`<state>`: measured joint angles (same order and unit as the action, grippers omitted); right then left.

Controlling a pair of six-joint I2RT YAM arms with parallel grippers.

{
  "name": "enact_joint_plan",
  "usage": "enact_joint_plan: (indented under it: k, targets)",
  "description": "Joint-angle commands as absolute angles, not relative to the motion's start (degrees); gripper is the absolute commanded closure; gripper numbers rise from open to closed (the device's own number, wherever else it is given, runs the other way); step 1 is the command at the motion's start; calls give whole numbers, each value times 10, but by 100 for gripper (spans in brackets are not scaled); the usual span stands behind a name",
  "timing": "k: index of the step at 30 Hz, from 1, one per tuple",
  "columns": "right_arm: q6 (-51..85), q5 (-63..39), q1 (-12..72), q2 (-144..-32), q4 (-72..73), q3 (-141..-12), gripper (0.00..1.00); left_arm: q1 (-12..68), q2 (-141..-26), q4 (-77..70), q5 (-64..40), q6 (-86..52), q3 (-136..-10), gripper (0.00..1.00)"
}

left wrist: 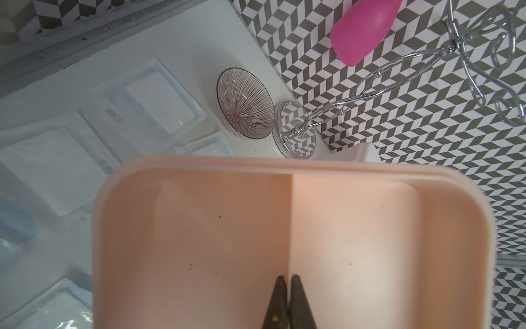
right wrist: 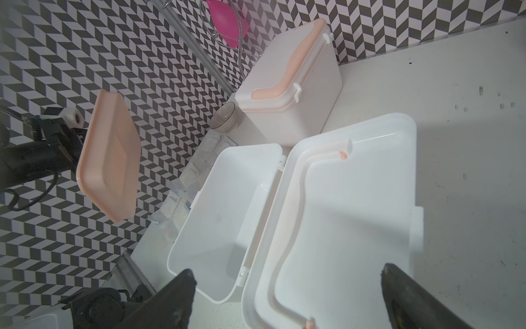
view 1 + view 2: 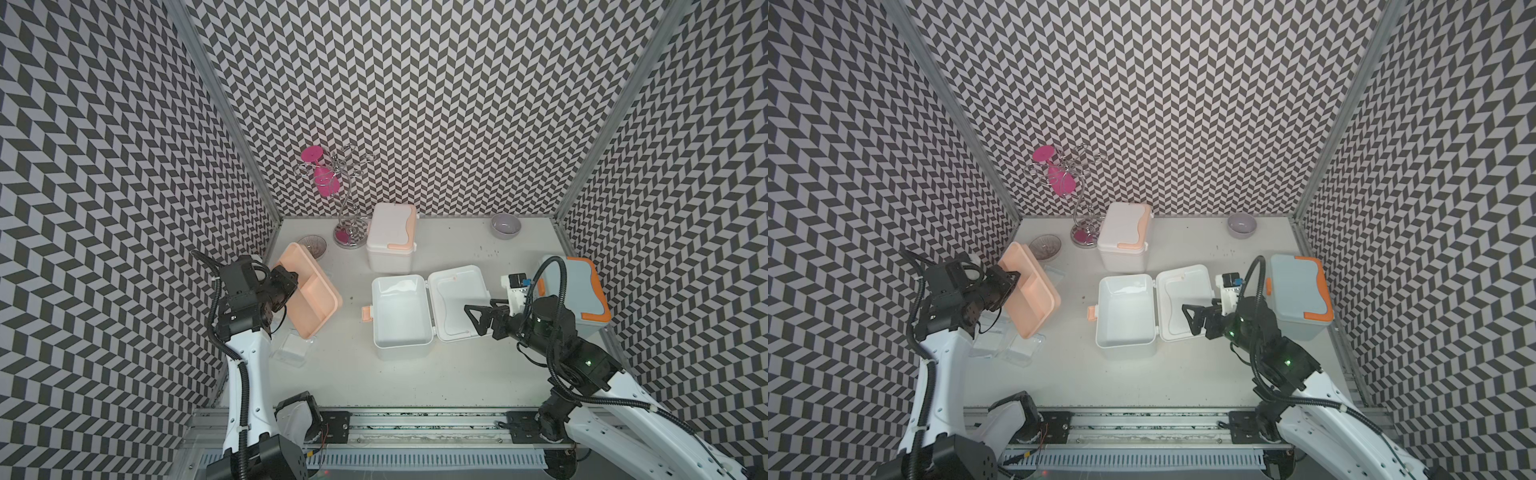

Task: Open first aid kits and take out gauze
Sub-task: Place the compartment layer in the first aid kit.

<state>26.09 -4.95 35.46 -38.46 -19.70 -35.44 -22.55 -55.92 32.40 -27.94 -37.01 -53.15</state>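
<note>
The left gripper (image 1: 288,282) is clamped on the tray (image 1: 227,228). In the left wrist view we see its two fingers (image 1: 277,304) pressed together on either side of the tray's middle divider. In both top views we find the tray held tilted, off the table (image 3: 415,382), on the left-arm side of the open kit (image 3: 399,320) and well apart from it. Both its compartments show bare peach plastic.

The right gripper (image 3: 478,319) hangs over the open kit's lid (image 3: 453,291), its jaws wide apart and gripping nothing. In the right wrist view we see the lid lying between the two fingers.

The open kit stands mid-table. Its lid is swung flat toward the right-arm side, and its inside shows bare white.

The gauze (image 1: 159,102) lies on the table on the left-arm side of the open kit. We see several wrapped pads spread below and beside the tray, some overlapping.

The closed kit (image 3: 390,232) sits just behind the open kit, toward the back wall. The blue kit (image 3: 575,286), lid down, stands on the open kit's right-arm side, beyond the right gripper.

Behind the open kit on the left-arm side, we see the ribbed bowl (image 3: 311,245) near the base of the rack (image 3: 351,235), where a pink glass (image 3: 326,185) hangs upside down. The grey bowl (image 3: 505,225) rests behind the open kit on the right-arm side, by the back wall.
</note>
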Motion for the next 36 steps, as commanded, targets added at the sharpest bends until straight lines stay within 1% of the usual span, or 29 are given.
enact_joint_plan:
  k: [1, 9, 22, 26, 27, 29, 33, 36]
  targets:
    - [263, -51, 354, -376, -178, -356, 0, -233, -556, 291, -309, -370, -537, 100]
    - [263, -51, 355, -376, -178, -357, 0, -233, -555, 283, -329, -367, -532, 100]
    - [261, -36, 355, -375, -184, -363, 0, -231, -552, 280, -328, -364, -527, 100]
    - [269, -19, 355, -371, -188, -363, 0, -217, -552, 280, -327, -364, -532, 100]
    - [272, -10, 355, -369, -189, -363, 0, -200, -552, 279, -319, -369, -535, 100]
    - [277, 1, 355, -368, -190, -363, 0, -138, -550, 280, -280, -380, -548, 100]
    - [286, 13, 351, -368, -188, -363, 0, 51, -556, 291, -129, -409, -584, 100]
    - [290, 17, 349, -366, -185, -358, 0, 176, -582, 299, -39, -438, -599, 100]
